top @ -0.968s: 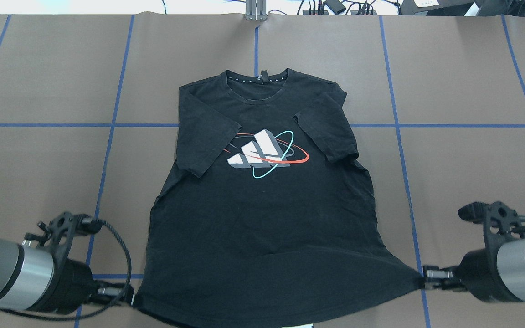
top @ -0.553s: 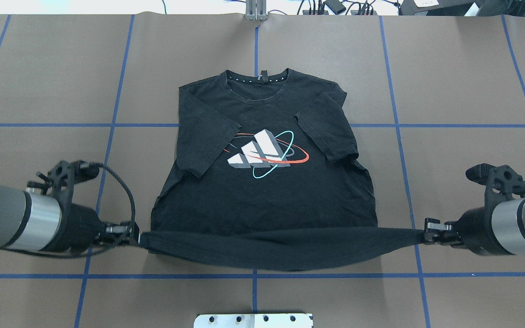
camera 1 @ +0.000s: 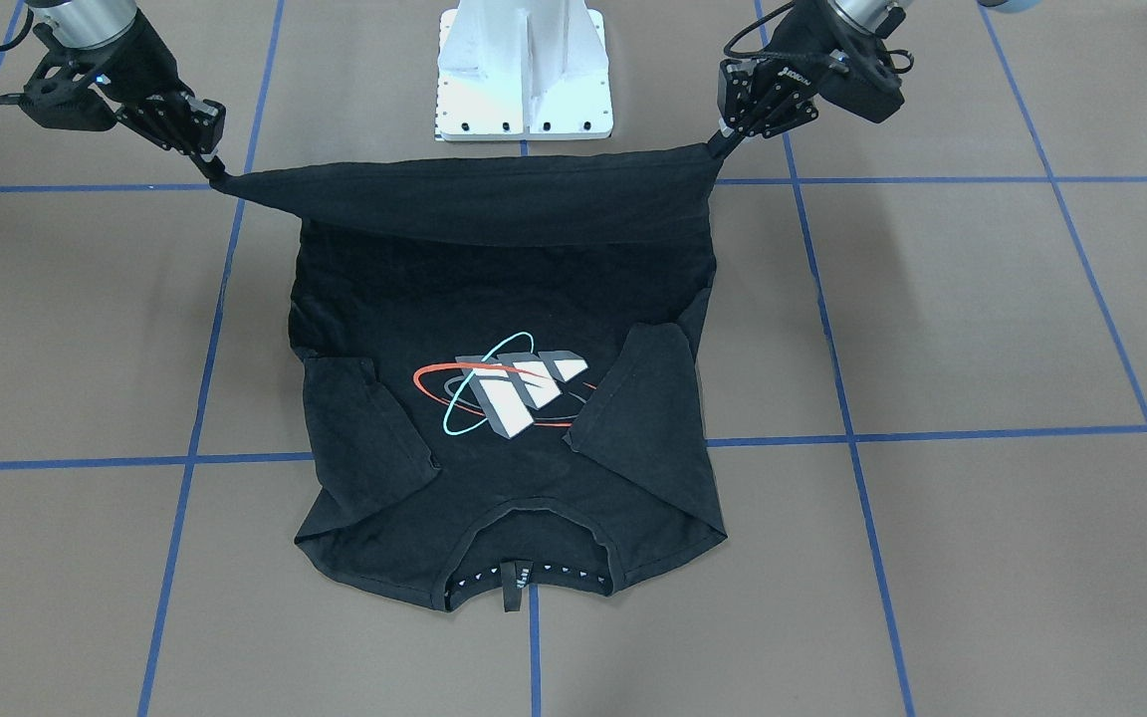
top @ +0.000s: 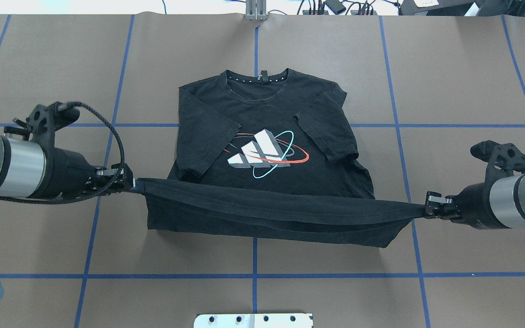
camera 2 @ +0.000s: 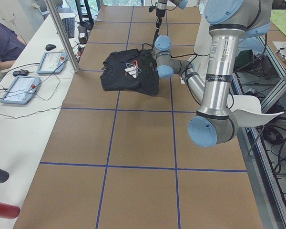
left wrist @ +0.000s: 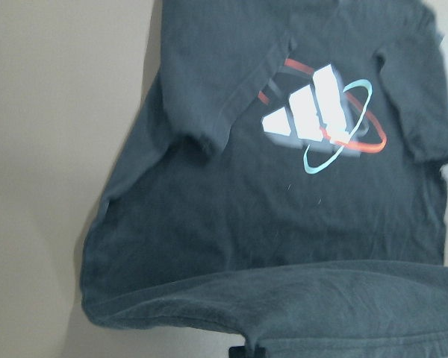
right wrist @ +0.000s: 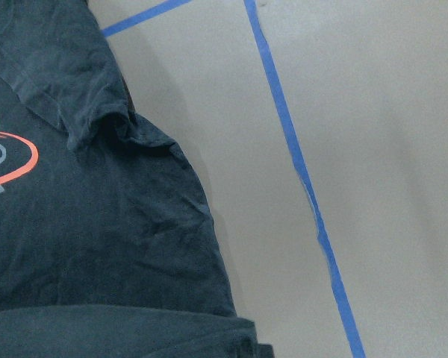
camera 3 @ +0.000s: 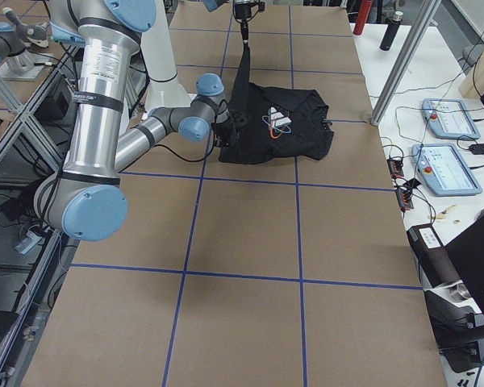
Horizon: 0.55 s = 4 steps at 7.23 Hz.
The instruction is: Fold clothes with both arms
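The clothes are one black T-shirt [top: 253,107] lying chest-up on the brown table, both sleeves folded inward beside the block print [top: 266,152]. Its hem [top: 280,207] is lifted off the table and stretched taut between my two grippers, hanging over the shirt's lower body. My left gripper [top: 133,183] is shut on the hem's left corner. My right gripper [top: 425,211] is shut on the right corner, a little nearer the robot. From the front, the left gripper [camera 1: 718,147] and right gripper [camera 1: 215,175] hold the raised hem [camera 1: 494,199] above the shirt [camera 1: 534,468].
The white pedestal base [camera 1: 524,70] stands at the robot's edge of the table. Blue tape lines [top: 254,259] grid the brown surface. Control consoles [camera 2: 19,88] and a seated person [camera 2: 2,43] are at the far side bench, beside a metal post [camera 2: 62,33].
Both grippers have lifted the hem and carried it away from the robot toward the collar. The left one has gone farther, so the hem now runs at a slant.
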Each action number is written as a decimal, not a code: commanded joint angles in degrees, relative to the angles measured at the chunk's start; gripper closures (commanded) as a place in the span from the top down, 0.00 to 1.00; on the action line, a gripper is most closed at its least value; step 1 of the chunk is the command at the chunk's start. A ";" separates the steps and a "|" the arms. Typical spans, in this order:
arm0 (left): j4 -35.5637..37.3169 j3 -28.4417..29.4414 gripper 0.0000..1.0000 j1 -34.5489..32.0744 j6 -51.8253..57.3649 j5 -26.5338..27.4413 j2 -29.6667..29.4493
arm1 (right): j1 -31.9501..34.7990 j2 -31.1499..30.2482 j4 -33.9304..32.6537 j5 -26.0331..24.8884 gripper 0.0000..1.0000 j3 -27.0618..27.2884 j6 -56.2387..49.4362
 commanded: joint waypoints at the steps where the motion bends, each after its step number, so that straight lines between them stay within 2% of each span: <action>1: 6.88 1.01 0.00 -3.12 1.95 -0.49 -6.37 | 3.13 6.56 -6.11 0.24 0.00 -1.87 -2.14; 2: 7.52 3.97 0.00 -3.74 2.58 -0.06 -8.75 | 3.67 12.09 -11.73 -0.11 0.00 -3.35 -3.90; 4: 7.44 11.62 0.00 -6.81 4.94 0.12 -13.67 | 6.65 20.02 -13.64 -0.02 0.00 -11.85 -5.74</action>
